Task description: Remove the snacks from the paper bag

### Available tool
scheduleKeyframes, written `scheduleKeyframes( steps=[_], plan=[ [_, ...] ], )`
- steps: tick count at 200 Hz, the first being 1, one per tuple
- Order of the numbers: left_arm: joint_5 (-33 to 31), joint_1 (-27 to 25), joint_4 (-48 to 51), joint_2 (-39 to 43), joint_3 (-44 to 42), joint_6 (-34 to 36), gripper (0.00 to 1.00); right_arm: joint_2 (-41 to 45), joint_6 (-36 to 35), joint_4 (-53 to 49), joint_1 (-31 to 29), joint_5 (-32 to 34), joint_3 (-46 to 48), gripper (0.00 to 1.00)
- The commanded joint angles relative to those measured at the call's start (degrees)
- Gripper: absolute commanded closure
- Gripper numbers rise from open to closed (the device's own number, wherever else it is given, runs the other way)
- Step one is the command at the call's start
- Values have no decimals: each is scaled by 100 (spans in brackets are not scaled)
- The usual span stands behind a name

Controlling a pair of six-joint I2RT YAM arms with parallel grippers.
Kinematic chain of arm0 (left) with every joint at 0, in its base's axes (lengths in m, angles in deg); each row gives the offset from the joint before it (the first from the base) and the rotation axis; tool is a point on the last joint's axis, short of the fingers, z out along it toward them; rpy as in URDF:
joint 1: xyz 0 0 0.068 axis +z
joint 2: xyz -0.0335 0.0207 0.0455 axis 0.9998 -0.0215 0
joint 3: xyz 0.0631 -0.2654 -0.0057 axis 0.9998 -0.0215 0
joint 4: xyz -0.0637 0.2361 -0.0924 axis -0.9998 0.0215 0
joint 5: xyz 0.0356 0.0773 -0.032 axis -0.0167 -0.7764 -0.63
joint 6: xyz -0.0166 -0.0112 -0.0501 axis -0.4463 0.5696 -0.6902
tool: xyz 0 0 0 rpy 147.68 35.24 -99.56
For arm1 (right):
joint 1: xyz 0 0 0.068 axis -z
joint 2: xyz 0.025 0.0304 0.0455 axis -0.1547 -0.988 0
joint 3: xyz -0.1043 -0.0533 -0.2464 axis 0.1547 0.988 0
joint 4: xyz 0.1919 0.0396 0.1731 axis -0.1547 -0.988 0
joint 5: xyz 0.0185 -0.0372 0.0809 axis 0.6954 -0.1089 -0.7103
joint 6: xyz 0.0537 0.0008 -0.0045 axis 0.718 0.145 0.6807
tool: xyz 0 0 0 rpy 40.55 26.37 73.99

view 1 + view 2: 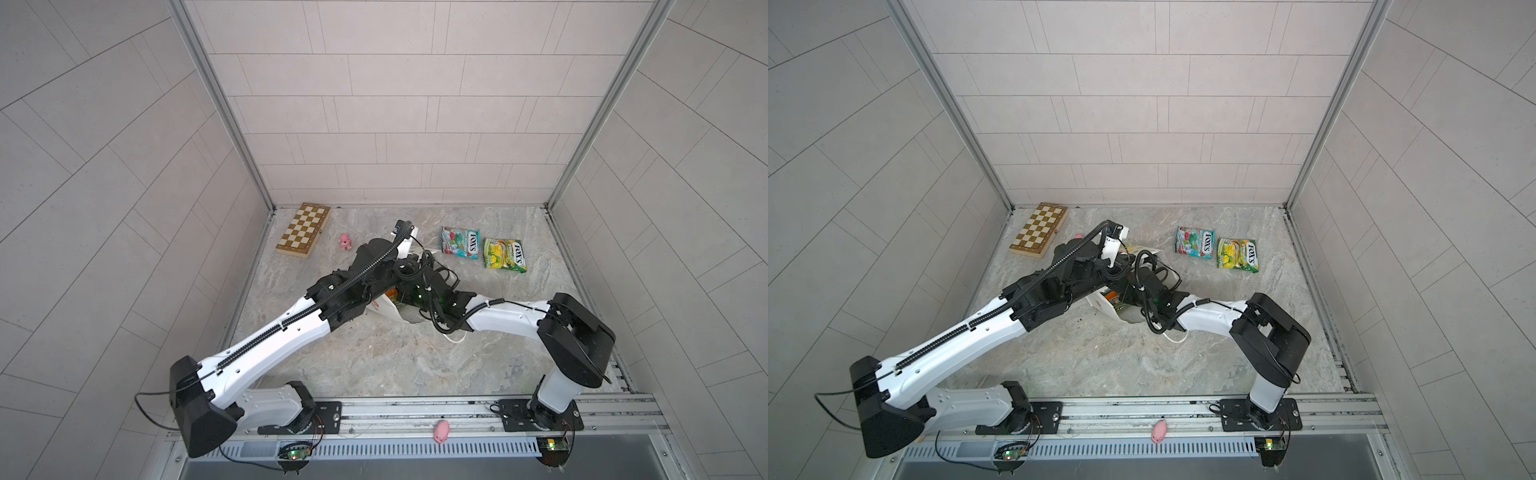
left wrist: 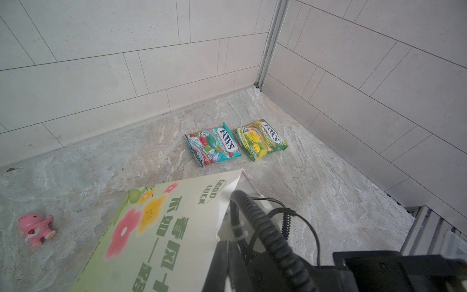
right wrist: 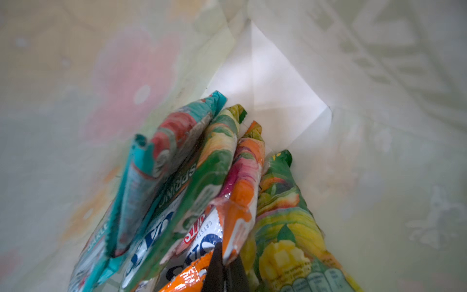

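Top views: two packets lie on the table beyond both grippers, a teal packet and a yellow-green packet. The paper bag sits under both wrists. One chessboard box and one pig toy lie outward of the left gripper, and a second pig toy is on the rail. Left wrist view: the bag's flowered panel rises to the clenched left gripper, which seems to pinch its rim. Right wrist view: four packets stand inside the bag, a second teal packet, a second yellow-green packet, an orange-pink packet and a dark green packet. The right gripper clamps the orange-pink packet.
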Motion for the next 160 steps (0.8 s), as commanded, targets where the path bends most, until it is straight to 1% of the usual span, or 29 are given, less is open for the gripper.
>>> scheduleKeyframes(
  steps=[1,41,67,160],
  plan=[
    [-264,-27,-55,166,-94,32,100,449,-378,-394,13,69,60,100],
    [-320,-27,-58,145,-96,37,100,935,-915,-1115,20,233,98,100],
    [-311,-27,-59,139,-97,34,100,1218,-1317,-1333,22,313,108,100],
    [-426,-27,-61,188,-104,42,100,2370,-2123,-2503,46,472,-470,100]
  ],
)
